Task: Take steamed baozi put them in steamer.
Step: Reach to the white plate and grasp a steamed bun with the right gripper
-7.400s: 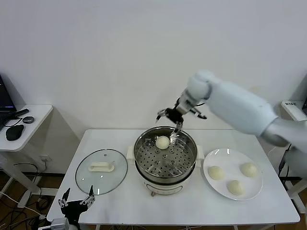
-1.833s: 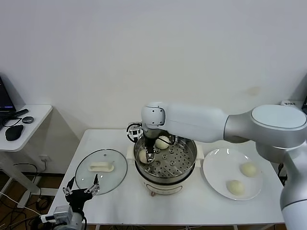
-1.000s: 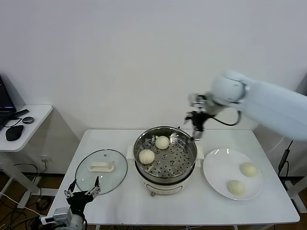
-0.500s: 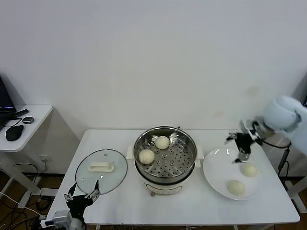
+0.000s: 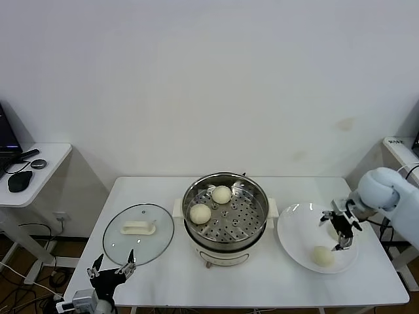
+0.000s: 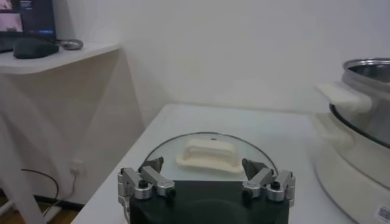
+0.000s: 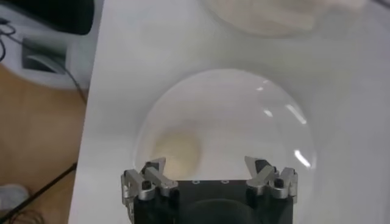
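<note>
Hovering over the plate, the right gripper has jaws apart above a baozi. Two buns lie in the steamer. Left gripper parked, jaws apart.

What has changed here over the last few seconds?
A second bun went from the plate into the steamer, beside the first. The right tool let it go and swung back over the plate. Left tool and lid stayed put.
</note>
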Tool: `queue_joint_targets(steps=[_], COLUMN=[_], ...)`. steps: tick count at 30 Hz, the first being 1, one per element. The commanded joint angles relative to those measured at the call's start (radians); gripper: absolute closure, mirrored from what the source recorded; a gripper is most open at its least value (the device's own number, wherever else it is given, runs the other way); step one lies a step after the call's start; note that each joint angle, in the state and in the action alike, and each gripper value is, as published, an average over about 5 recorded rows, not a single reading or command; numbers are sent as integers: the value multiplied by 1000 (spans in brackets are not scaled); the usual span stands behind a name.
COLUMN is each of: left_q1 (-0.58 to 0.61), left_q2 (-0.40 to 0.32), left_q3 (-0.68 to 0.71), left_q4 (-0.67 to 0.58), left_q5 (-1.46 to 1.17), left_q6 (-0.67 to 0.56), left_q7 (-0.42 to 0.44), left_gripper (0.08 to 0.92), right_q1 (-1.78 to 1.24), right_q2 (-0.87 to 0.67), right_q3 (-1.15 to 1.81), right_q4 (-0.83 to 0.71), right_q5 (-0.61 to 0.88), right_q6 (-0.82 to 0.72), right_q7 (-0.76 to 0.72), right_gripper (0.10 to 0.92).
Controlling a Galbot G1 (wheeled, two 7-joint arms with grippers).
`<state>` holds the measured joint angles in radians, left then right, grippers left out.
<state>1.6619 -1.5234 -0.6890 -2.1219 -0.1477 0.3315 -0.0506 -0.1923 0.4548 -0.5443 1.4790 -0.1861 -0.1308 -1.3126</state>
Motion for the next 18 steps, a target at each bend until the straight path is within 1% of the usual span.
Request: queue_joint_targets(steps=[1, 18], left_q1=[1, -7], left_q2=[1, 0], left_q3=[0, 0], left_q4=[8, 25], left_q5=[-1, -6], left_q6=[0, -1], left_q7=[0, -3], left_gripper=[177, 177], right_q1=[-136, -156], right_q2=[40, 102], right_q3=[70, 73], right_q4=[-52, -103], right_q5=[-89, -112], right_q6=[41, 40], right_q7=[-13, 27], right_gripper=[203, 203])
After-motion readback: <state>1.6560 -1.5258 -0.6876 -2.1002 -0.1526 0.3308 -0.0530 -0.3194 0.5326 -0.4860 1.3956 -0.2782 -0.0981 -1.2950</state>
